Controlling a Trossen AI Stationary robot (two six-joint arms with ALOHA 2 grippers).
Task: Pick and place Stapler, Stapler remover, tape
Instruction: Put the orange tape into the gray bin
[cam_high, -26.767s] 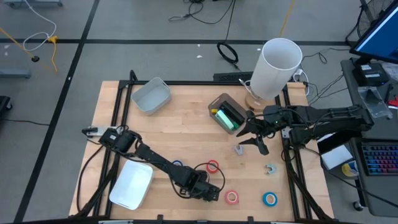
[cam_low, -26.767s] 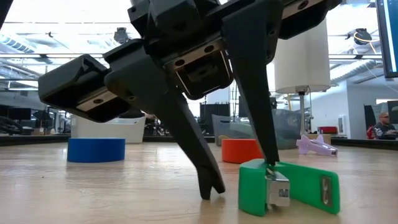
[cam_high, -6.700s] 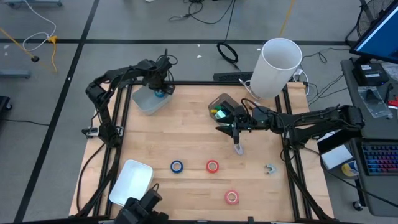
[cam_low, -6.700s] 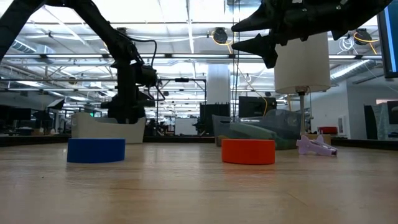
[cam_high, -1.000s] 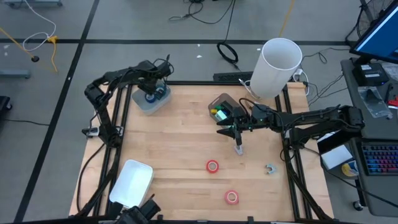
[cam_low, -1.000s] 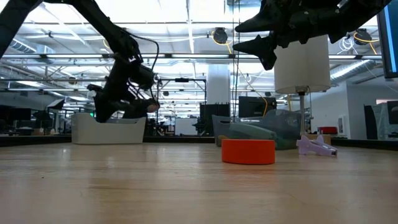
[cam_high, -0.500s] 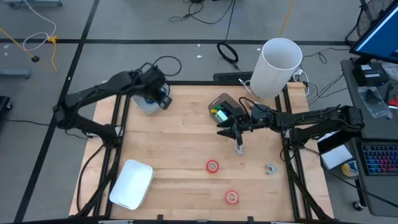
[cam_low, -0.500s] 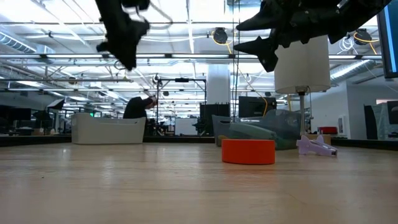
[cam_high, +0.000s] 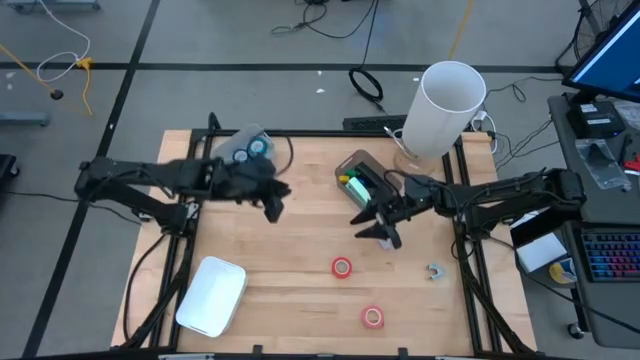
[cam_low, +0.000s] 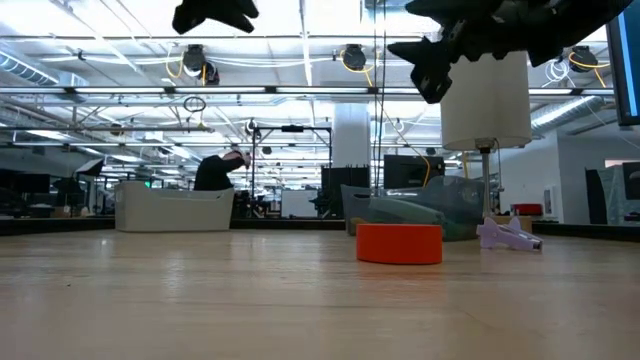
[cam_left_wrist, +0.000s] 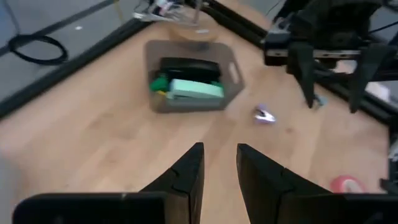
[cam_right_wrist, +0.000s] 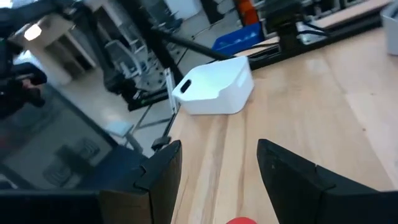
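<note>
Two red tape rolls lie flat on the wood, one (cam_high: 342, 267) nearer the middle, also the red roll (cam_low: 399, 243) in the low view, and one (cam_high: 373, 317) by the near edge. Blue rolls (cam_high: 258, 148) sit in the grey bin (cam_high: 238, 157) at the far left. A green stapler (cam_left_wrist: 196, 89) and a black one (cam_left_wrist: 189, 67) lie in the grey tray (cam_high: 352, 168). A small purple piece (cam_left_wrist: 266, 115) lies beside my right gripper (cam_high: 383, 232), which hangs open above the table. My left gripper (cam_high: 275, 205) is open and high over the table's middle.
A white tray (cam_high: 212, 296) sits at the near left corner. A tall white cylinder (cam_high: 447, 108) stands at the far right. A small grey clawed piece (cam_high: 434, 271) lies near the right edge. Bare wood stretches between the two grippers.
My left arm has swung from over the far-left bin toward the table's middle, rising out of the low view's frame; a blue roll stays in that bin. My right gripper has shifted slightly toward the near edge, over the purple piece.
</note>
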